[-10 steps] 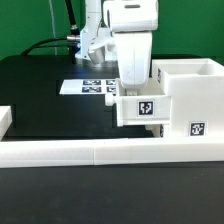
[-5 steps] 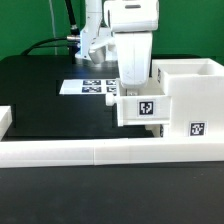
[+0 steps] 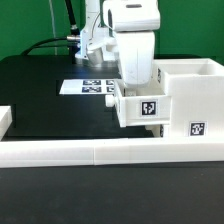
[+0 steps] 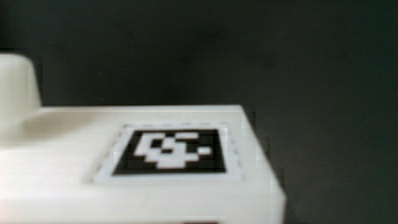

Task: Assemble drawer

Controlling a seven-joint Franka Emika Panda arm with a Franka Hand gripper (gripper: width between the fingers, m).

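Note:
A small white open-top tray with a square tag on its front sits partly inside the large white casing on the exterior view's right. My gripper comes straight down inside the tray, behind its near wall. Its fingertips are hidden by the tray, and it appears shut there. In the wrist view the tray's tagged face fills the lower part, very close, over the black table. No fingers show there. A second small tray is not in view.
A long low white border bar runs across the front, with a short side piece on the exterior view's left. The marker board lies flat behind the tray. Black cables trail at the back left.
My gripper and the tray with it have shifted very slightly toward the exterior view's right, toward the casing. Nothing else has moved.

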